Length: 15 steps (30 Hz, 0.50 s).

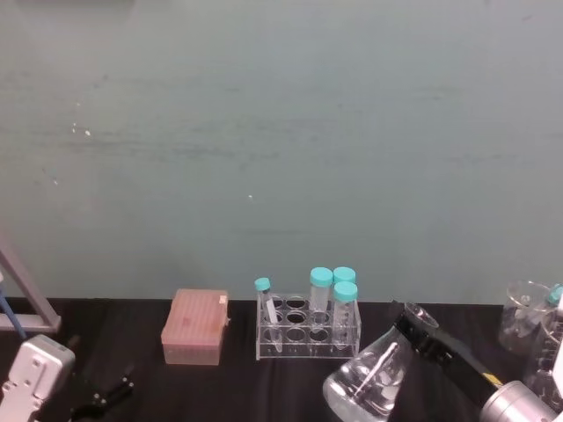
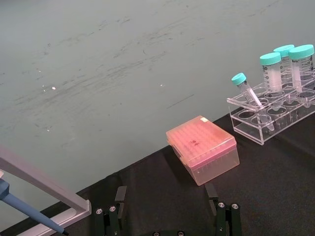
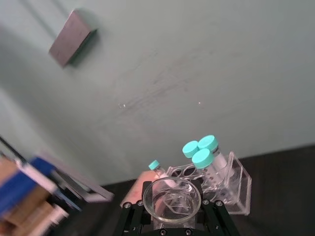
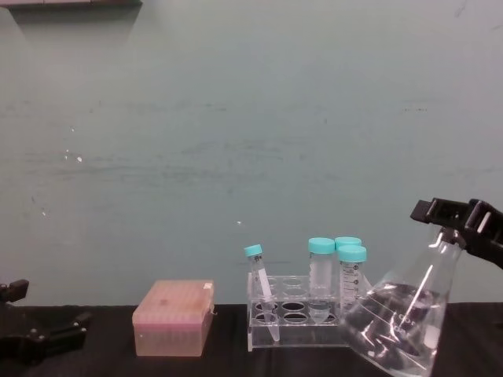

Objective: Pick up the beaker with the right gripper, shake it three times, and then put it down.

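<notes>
A pale green wall [image 1: 281, 132] fills the background, and a black table [image 4: 228, 345] runs along its foot. The beaker [image 4: 401, 322] is at the right of the table, just right of the tube rack [image 4: 295, 318] and nearer the robot. It is tilted, with its wide base low and its neck slanting up to the right. In the chest view the base reaches the bottom edge, so I cannot tell whether it touches the table. The right gripper [image 4: 460, 220] comes in from the right and is clamped on the beaker's neck just under the flared rim. In the right wrist view its black fingers [image 3: 130, 211] sit on either side of the glass mouth.

The pink box [image 4: 173, 314] stands left of the rack and apart from it, close to the wall. The clear rack holds four teal-capped tubes: three wide tubes [image 4: 321, 271] stand upright at its right end, and one thin tube [image 4: 258, 271] leans at its left end. Another clear glass vessel [image 1: 528, 312] stands at the far right of the table.

The left gripper [image 2: 167, 216] rests low at the left side of the table, well apart from the beaker. Its thin fingers [image 2: 110, 216] are spread with nothing between them
</notes>
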Tool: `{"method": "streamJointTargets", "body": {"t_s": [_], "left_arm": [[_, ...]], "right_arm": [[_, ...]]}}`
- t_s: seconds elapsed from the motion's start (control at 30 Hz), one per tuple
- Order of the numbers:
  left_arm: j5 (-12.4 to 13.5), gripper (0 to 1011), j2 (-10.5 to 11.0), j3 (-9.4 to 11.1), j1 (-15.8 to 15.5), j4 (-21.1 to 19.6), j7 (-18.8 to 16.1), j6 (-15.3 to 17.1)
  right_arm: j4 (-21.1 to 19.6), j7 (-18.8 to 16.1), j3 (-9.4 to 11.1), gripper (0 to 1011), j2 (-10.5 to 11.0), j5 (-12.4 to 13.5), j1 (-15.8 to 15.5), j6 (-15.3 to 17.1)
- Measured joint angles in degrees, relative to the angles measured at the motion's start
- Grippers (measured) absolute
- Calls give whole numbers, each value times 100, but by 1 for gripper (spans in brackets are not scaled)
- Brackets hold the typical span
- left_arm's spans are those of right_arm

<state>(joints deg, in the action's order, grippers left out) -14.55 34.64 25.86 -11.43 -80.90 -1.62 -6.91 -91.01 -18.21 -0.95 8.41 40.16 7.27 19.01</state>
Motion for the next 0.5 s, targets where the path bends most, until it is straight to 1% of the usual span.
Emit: {"method": "streamJointTargets", "body": {"t_s": [0.03, 0.07, 0.1, 0.13, 0.27, 0.3, 0.37, 0.4, 0.5], "left_arm": [[0, 1000, 0, 0, 0, 0, 0, 0], [0, 1000, 1, 0, 0, 0, 0, 0], [0, 1000, 0, 0, 0, 0, 0, 0], [0, 1000, 0, 0, 0, 0, 0, 0], [0, 1000, 0, 0, 0, 0, 0, 0], [0, 1000, 0, 0, 0, 0, 0, 0], [0, 1000, 0, 0, 0, 0, 0, 0], [0, 1000, 0, 0, 0, 0, 0, 0], [0, 1000, 1, 0, 0, 0, 0, 0]], "right_arm": [[-13, 46, 50, 478, -54, 121, -10, 91], [-40, 143, 139, 478, -149, 341, -27, 256], [-40, 143, 139, 478, -149, 341, -27, 256], [-63, 214, 206, 478, -223, 496, -38, 366], [-134, 416, 351, 478, -395, 912, -80, 641], [-134, 416, 351, 478, -395, 912, -80, 641], [-173, 522, 437, 478, -506, 1147, -117, 733], [-173, 522, 437, 478, -506, 1147, -117, 733], [-209, 621, 516, 478, -619, 1372, -161, 793]]}}
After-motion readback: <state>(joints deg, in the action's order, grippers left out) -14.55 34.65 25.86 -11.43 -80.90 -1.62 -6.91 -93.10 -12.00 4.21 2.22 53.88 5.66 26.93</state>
